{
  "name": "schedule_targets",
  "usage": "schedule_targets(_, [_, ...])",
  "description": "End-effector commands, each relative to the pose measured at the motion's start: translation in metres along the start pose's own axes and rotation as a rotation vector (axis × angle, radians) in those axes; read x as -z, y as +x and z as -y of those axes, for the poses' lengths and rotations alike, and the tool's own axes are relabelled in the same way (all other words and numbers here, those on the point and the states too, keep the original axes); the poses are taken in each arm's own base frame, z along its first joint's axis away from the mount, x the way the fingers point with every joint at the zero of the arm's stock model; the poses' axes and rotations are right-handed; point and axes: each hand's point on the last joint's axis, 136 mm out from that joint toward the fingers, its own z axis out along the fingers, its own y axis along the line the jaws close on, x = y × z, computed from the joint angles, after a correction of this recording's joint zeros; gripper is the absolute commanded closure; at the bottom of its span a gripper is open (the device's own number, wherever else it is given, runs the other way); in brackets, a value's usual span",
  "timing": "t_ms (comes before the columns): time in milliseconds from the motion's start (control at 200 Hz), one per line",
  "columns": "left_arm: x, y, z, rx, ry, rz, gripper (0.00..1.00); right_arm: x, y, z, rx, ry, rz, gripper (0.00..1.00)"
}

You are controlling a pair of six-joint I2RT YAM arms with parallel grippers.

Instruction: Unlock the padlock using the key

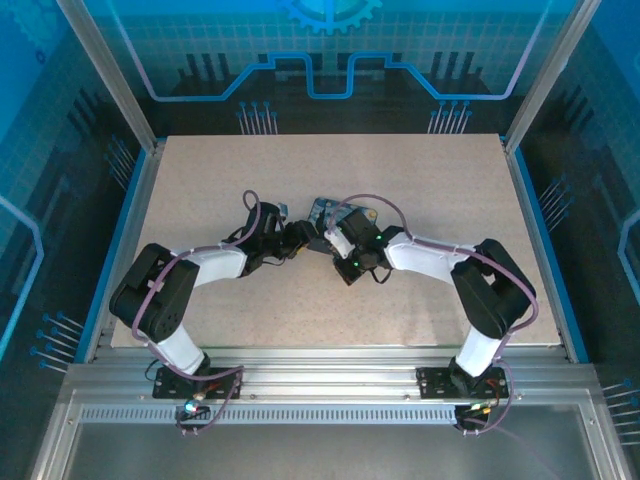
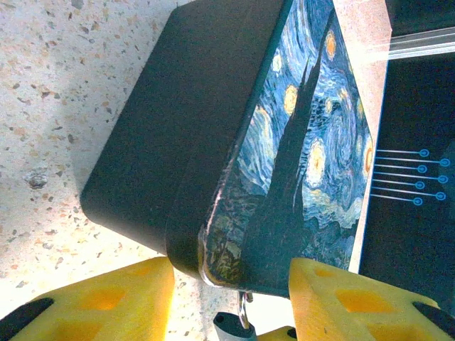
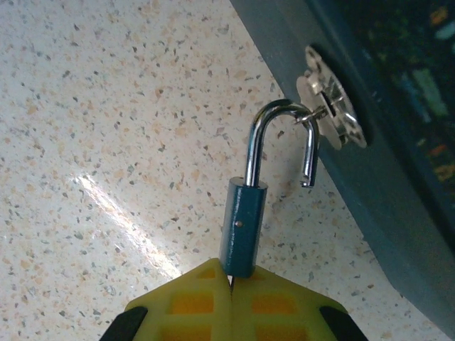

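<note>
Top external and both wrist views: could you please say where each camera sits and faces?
Top external: above and behind the arms, looking down on the table; both arms show.
Left wrist: on the left end effector, facing the painted tin; its yellow fingers show.
Right wrist: on the right end effector, facing the padlock; its yellow fingers show.
Both wrist views share tin and padlock.

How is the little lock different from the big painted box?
The padlock is far smaller than the tin. The padlock has a plain blue body and shiny silver loop; the tin has a swirly starry picture and black sides. The right gripper pinches the key in the padlock; the tin sits on the table. Both show blue.
</note>
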Motion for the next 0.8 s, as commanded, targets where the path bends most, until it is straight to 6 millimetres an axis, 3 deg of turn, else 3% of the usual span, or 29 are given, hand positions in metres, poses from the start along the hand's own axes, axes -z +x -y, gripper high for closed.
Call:
schedule_targets(0, [-0.001,-0.012,0.010,-0.028,0.028,0.026,0.53,-0.007,0.019,0.001,0.021,-0.007,-0.093,1.00])
schedule_targets(265, [0.001,-0.010,0.013,-0.030,0.040,0.017,0.53,-0.008,0.018,0.001,0.047,0.010,-0.101,1.00])
schedule_targets(505, [0.010,-0.004,0.017,-0.044,0.061,0.005,0.43,0.000,0.010,0.004,0.077,0.031,-0.065,1.00])
schedule_targets(620, [0.016,0.001,0.016,-0.051,0.060,-0.011,0.29,0.001,0.009,0.005,0.093,0.033,-0.069,1.00])
schedule_targets(635, [0.016,0.002,0.015,-0.053,0.057,-0.014,0.09,0.001,0.009,0.004,0.095,0.032,-0.071,1.00])
schedule_targets(645, [0.017,0.003,0.015,-0.056,0.058,-0.016,0.02,0.001,0.009,0.004,0.095,0.032,-0.071,1.00])
schedule_targets(795, [0.026,0.011,0.010,-0.066,0.041,-0.033,0.01,0.002,0.008,0.004,0.108,0.029,-0.069,1.00])
